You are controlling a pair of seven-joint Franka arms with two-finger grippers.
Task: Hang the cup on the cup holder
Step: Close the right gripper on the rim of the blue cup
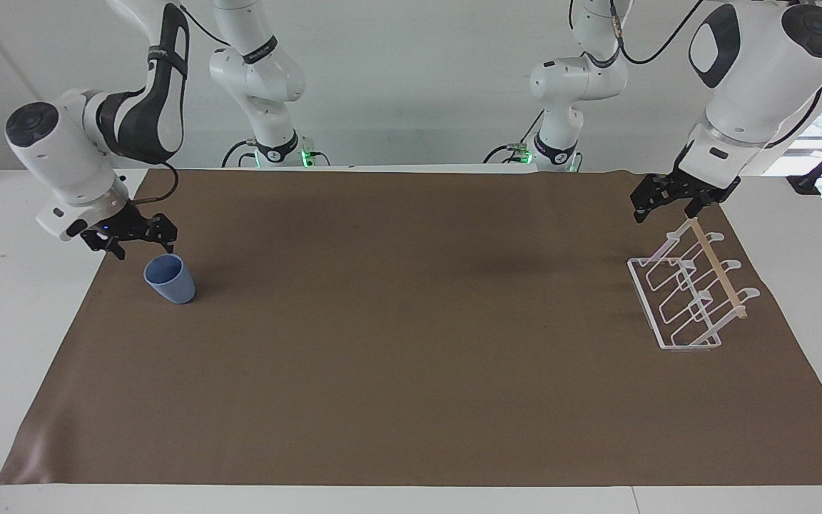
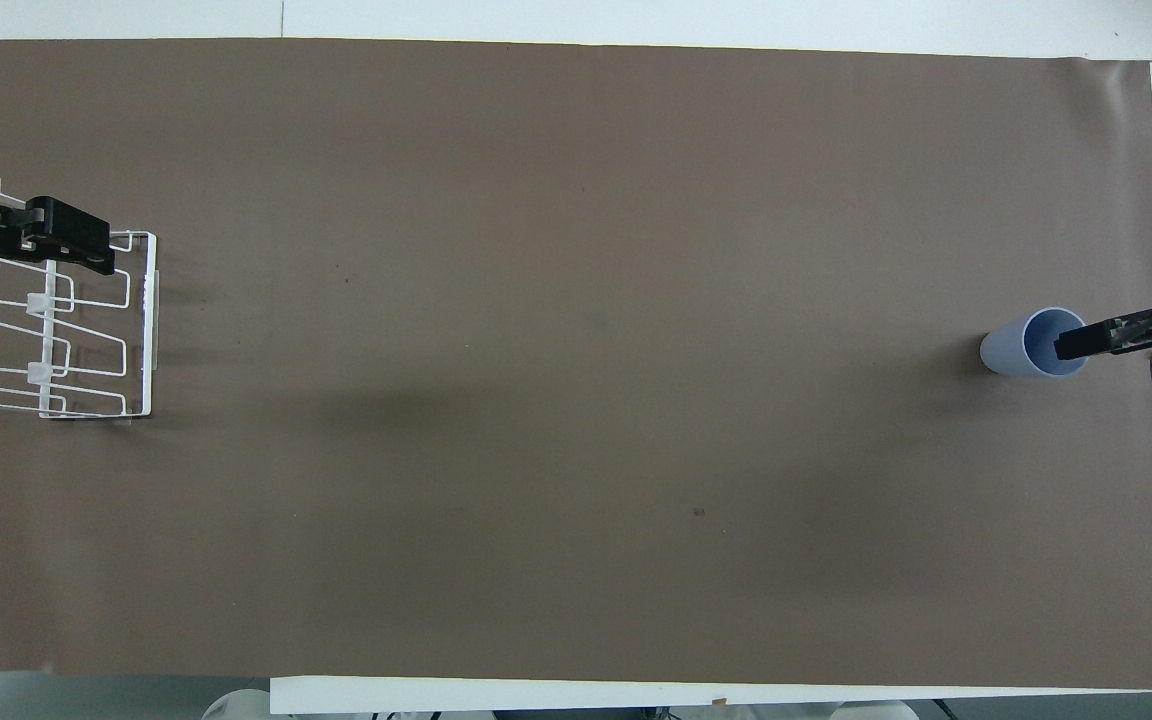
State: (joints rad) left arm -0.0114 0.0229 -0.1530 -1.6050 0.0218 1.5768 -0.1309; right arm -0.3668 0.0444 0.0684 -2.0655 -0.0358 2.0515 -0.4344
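Note:
The light blue cup stands upright on the brown mat near the right arm's end of the table, and also shows in the overhead view. My right gripper is open and low, just above the cup's rim. One of its fingers is over the cup's opening and the other is outside the cup. The white wire cup holder with its wooden dowel stands at the left arm's end and also shows in the overhead view. My left gripper is open and empty, waiting just above the holder.
The brown mat covers most of the white table. Its edge lies close beside the cup. Two more arm bases stand at the robots' end of the table.

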